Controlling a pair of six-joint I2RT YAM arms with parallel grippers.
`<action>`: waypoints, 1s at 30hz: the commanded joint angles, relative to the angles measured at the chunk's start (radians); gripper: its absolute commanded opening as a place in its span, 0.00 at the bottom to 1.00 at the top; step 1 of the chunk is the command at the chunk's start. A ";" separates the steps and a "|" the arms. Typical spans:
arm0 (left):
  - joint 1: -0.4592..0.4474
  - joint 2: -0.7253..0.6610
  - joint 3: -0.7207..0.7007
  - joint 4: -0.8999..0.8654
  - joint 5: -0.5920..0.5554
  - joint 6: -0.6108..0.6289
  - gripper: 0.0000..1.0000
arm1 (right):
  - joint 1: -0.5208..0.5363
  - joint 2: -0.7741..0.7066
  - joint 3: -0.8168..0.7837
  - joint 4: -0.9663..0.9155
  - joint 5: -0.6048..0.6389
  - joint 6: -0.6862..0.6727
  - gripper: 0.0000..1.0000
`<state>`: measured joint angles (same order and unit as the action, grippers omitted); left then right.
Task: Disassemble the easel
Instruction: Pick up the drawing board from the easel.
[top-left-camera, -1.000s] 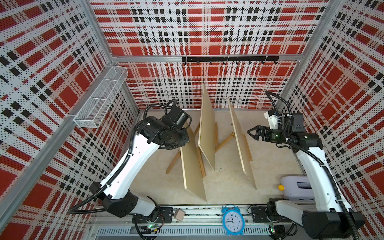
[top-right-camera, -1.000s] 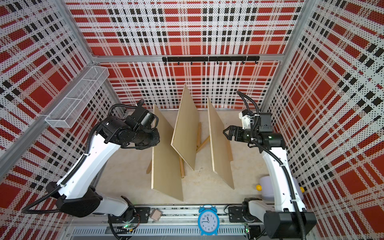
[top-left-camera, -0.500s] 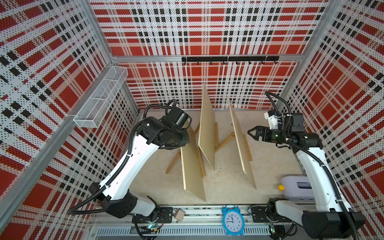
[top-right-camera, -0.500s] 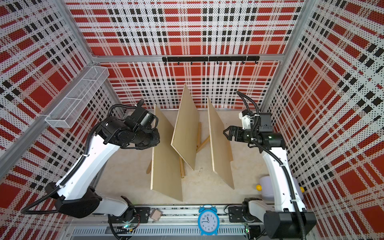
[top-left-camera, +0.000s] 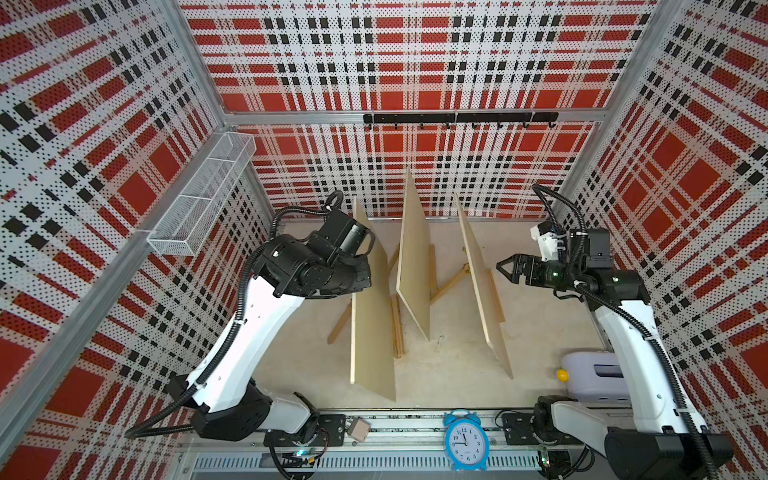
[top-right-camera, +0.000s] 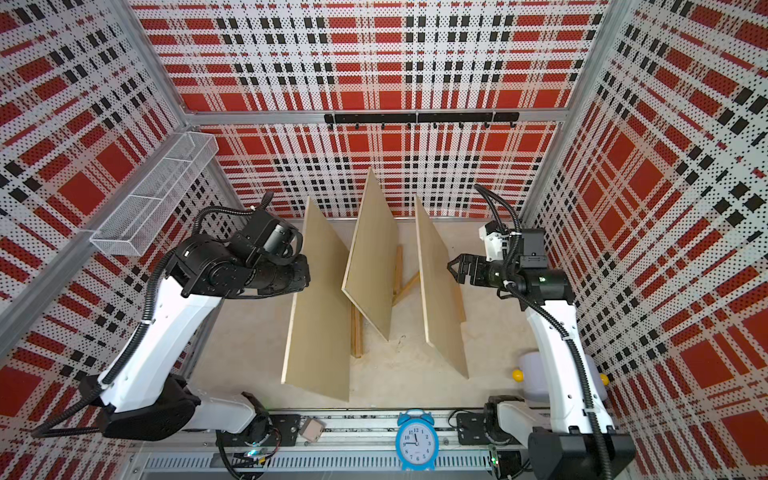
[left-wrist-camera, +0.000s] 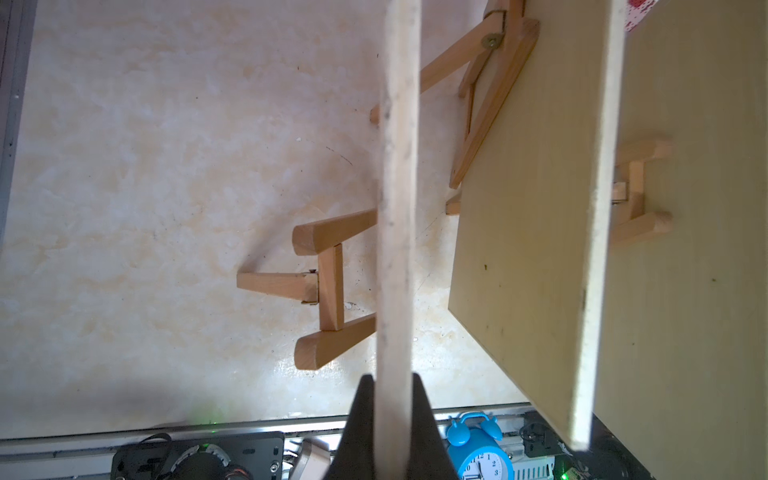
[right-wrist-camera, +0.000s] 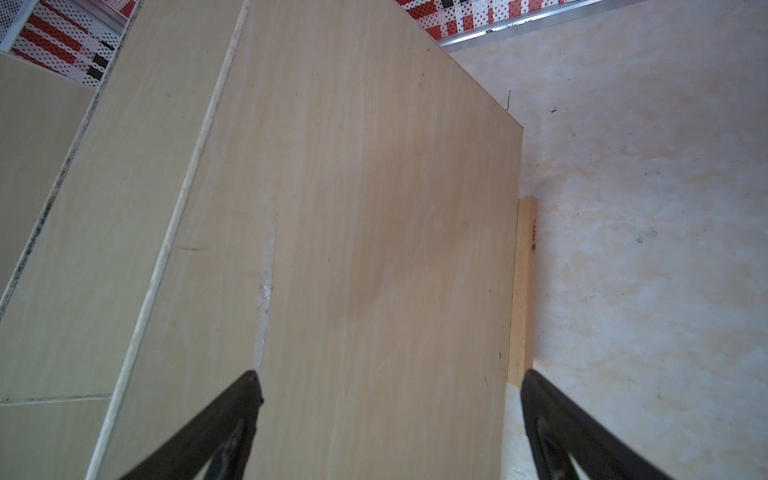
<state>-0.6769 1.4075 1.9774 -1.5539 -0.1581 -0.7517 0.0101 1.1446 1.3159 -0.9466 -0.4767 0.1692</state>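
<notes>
Left gripper, its two dark fingers clamped on the top edge of the left board, seen edge-on from the left wrist. The board stands nearly upright. Below it a small wooden easel sits on the pale table, its legs sticking out on the gripper's side.

The step in hand looks like lifting this board off its easel. Done well, the pinch holds firm and the lift goes straight up until the lower edge clears the ledge. Swinging sideways risks knocking the middle board, which leans close by, or tipping the light easel.

Farther out, the right board stands on its own easel. The right gripper hovers beside its face, fingers spread wide, holding nothing.

Hard to make out: in both top views the left wrist covers the fingertips. The left board hides its easel's ledge, so whether the lower edge rests there cannot be told. Of the right easel only a strip of wood and a slanting rear leg with its hinge show past the board.
</notes>
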 joint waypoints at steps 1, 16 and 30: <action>-0.010 -0.073 0.066 0.124 -0.007 0.018 0.00 | 0.004 -0.023 -0.007 0.013 0.010 -0.004 1.00; -0.012 -0.126 0.301 -0.085 -0.072 -0.006 0.00 | 0.020 -0.028 0.005 0.006 0.028 0.007 1.00; -0.011 -0.211 0.432 -0.134 -0.042 -0.021 0.00 | 0.064 0.000 0.037 0.012 0.046 0.016 1.00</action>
<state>-0.6823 1.2488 2.3749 -1.6836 -0.1841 -0.7383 0.0654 1.1336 1.3167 -0.9466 -0.4404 0.1841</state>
